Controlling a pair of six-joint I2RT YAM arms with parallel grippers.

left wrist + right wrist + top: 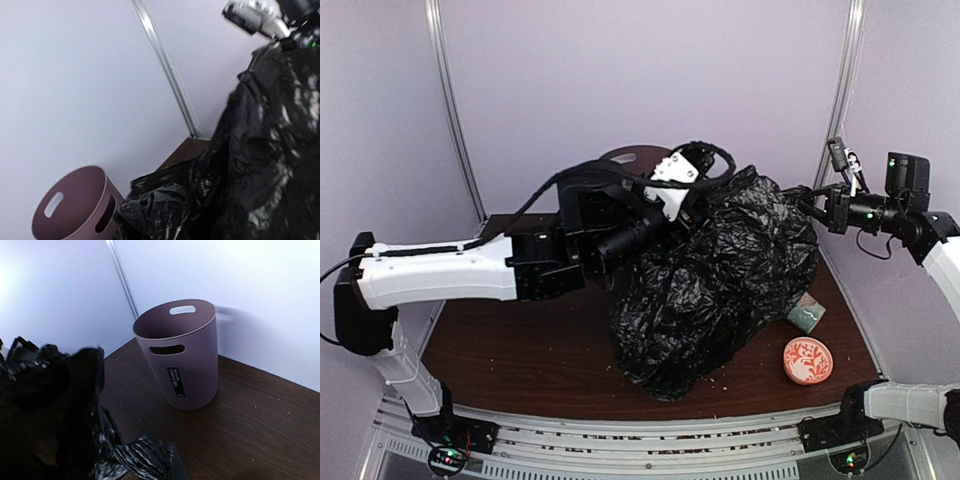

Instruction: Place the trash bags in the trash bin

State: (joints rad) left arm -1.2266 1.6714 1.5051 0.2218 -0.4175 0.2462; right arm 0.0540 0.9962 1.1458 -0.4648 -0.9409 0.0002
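Pale lilac walls (620, 70) with thin metal corner rods (456, 110) enclose a dark brown wooden table (520, 355) under soft, even light.

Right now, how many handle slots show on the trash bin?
2, both just under the rim of the trash bin: one slot in the wall facing the right wrist camera, one in the opposite wall. More seem unlikely.

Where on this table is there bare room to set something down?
Bare table shows at near left, between the left arm and the front edge, and beside the trash bin. The centre and right are crowded: trash bags, a round red item and a small green item.
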